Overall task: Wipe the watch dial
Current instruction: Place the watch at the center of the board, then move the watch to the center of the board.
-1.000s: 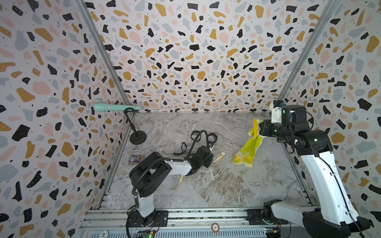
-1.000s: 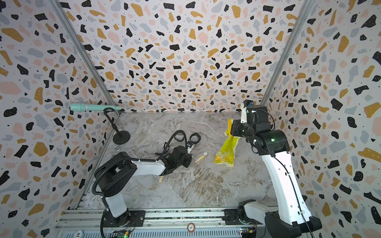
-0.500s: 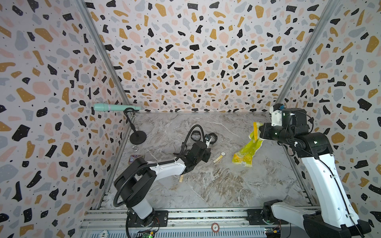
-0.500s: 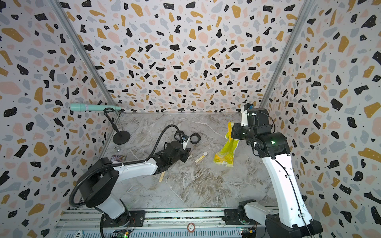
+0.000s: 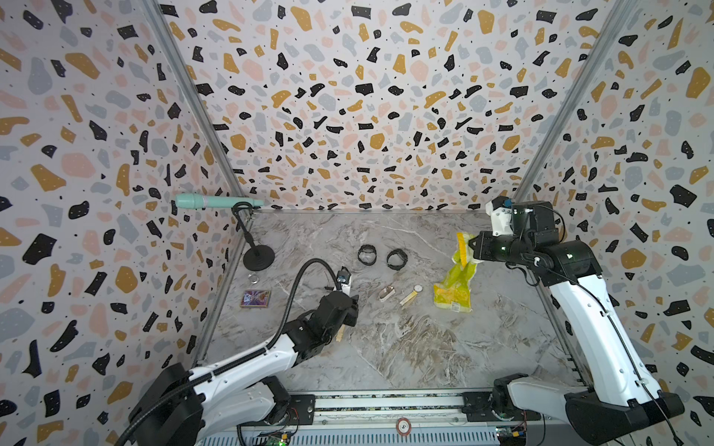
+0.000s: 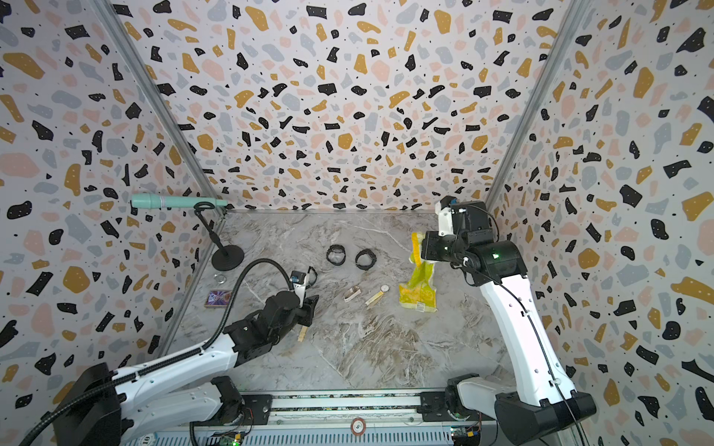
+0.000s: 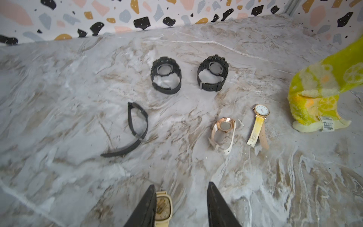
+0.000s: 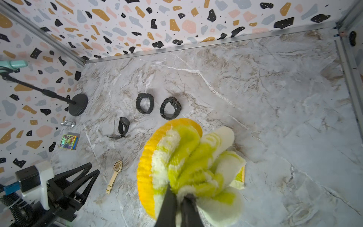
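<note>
Left gripper [image 7: 181,184] gapes beside a gold watch [image 7: 163,207], its square dial upward.

Robot test cell, lab-type. Terrazzo-print wall panels [image 5: 347,96] box in marble-look worktop [image 5: 386,347]; left arm [image 5: 239,370] and right arm [image 5: 595,328] mounted on front aluminium rail [image 5: 386,402]; microphone [image 5: 208,201].

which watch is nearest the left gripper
The gold watch with the squarish dial, lying on the table right by the left gripper fingertips; the other watches, all round-dialled, lie farther out.
</note>
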Robot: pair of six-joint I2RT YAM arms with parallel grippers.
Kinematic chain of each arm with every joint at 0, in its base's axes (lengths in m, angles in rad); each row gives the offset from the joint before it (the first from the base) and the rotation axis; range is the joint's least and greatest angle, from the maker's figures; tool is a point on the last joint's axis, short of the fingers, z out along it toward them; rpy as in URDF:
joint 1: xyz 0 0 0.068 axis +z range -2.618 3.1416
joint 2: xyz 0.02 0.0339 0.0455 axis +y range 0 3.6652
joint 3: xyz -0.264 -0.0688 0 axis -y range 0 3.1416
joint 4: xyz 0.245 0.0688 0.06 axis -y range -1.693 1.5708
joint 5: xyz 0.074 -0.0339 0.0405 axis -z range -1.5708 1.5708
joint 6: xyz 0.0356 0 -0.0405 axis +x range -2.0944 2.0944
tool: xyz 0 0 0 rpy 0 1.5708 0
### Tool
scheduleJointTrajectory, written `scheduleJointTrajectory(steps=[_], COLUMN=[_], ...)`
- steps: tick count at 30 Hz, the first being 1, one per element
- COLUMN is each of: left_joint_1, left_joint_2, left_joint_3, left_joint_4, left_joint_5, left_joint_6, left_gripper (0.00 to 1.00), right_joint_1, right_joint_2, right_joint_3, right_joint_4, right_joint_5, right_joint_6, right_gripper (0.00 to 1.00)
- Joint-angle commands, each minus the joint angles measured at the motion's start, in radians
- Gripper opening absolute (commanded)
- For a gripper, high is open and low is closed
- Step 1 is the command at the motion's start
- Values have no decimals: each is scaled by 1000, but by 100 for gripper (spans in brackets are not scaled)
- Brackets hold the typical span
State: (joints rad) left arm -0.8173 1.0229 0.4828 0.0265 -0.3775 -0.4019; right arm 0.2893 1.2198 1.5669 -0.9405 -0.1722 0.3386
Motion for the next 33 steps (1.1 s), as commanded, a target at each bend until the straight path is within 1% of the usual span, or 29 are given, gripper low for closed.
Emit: scheduleJointTrajectory(steps=[1, 6, 10, 12, 20, 24, 27, 33], left_joint_1=[4, 4, 3, 4, 4, 4, 1, -30], left_joint_2=[-58, -59, -35, -12, 118, 156, 179, 186], left_joint_3=[-75, -143, -176, -190, -210, -218, -223, -239], left_joint_4=[-29, -38, -3, 11, 88, 103, 115, 131], left_joint_5=[-35, -3, 49, 54, 115, 132, 161, 192], left_joint_6=[-134, -205, -223, -236, -235, -233, -227, -243], left_gripper=[44, 47, 49, 49, 50, 50, 47, 36], right_joint_1=[40, 66, 81, 85, 86, 86, 86, 87], right_joint_2=[0, 0, -12, -23, -72, -110, -133, -173], right_joint_3=[6, -24, -35, -45, -64, -94, -112, -141], right_joint_4=[21, 25, 18, 8, -33, -44, -55, -63], right_joint_5=[-11, -13, -10, -4, 11, 14, 14, 6], right_joint_6=[0, 10, 19, 24, 41, 59, 68, 89], right_gripper=[0, 0, 0, 0, 0, 0, 0, 0])
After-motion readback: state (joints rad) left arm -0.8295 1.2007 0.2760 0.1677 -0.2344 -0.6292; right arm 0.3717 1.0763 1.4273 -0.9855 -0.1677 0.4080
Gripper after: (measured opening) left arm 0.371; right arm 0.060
